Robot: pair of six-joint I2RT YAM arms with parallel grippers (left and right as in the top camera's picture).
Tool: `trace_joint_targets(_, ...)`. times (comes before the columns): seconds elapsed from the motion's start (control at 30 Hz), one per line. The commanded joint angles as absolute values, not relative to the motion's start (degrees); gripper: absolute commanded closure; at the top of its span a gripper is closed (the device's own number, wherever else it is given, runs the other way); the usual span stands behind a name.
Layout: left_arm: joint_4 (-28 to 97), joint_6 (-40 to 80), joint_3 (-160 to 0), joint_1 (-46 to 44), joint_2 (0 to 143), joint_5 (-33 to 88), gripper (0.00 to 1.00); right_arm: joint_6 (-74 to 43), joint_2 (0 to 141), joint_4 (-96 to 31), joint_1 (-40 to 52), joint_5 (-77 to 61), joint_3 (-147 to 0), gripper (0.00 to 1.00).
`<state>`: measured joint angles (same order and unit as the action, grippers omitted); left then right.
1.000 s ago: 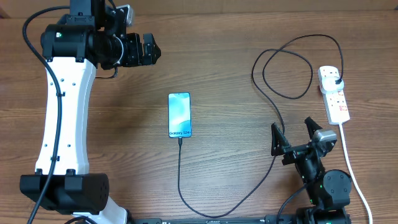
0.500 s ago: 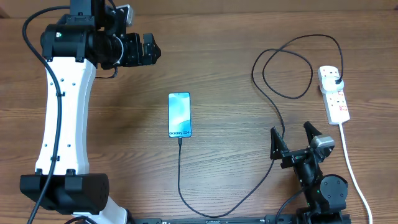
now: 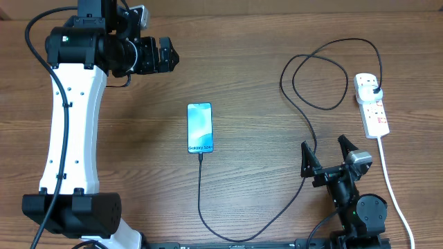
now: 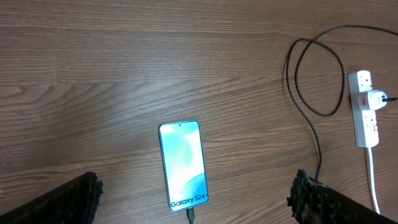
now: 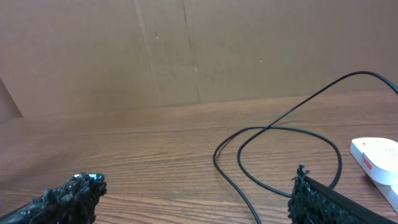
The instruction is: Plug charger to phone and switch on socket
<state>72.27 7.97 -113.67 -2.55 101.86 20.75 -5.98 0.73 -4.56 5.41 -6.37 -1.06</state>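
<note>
The phone (image 3: 199, 128) lies screen up in the middle of the table, with the charger cable (image 3: 277, 221) plugged into its near end. It also shows in the left wrist view (image 4: 182, 163). The cable loops right to a white plug in the white socket strip (image 3: 371, 104), seen too in the left wrist view (image 4: 363, 107). My left gripper (image 3: 166, 55) is open and empty, high at the far left. My right gripper (image 3: 325, 153) is open and empty near the front right, beside the cable (image 5: 273, 146).
The socket's thick white cord (image 3: 392, 190) runs down the right side to the front edge. A brown cardboard wall (image 5: 186, 50) stands behind the table. The left arm's white column (image 3: 69, 124) stands at the left.
My right gripper has drawn back slightly toward the front edge. The left arm, phone and cable have not moved.
</note>
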Motion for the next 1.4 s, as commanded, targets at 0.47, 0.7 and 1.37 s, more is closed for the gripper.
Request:
trace_joint_targets(0.47,68.6,7.3,-109.3,-2.7,94.3,15.1,0.00,-5.9,0.1,-4.3,5.8,-5.6,-0.5,0.00)
trace_joint_targets(0.7,44.2,7.2,-84.1,-2.6,76.2,14.8,0.00,-5.9,0.1,-4.3,5.8,-5.6,-0.5,0.00)
trace_joint_targets(1.37,2.3,-6.9,-24.1,-2.3,31.1,12.5,0.00,-5.9,0.1,-4.3,5.8,-5.6,-0.5,0.00)
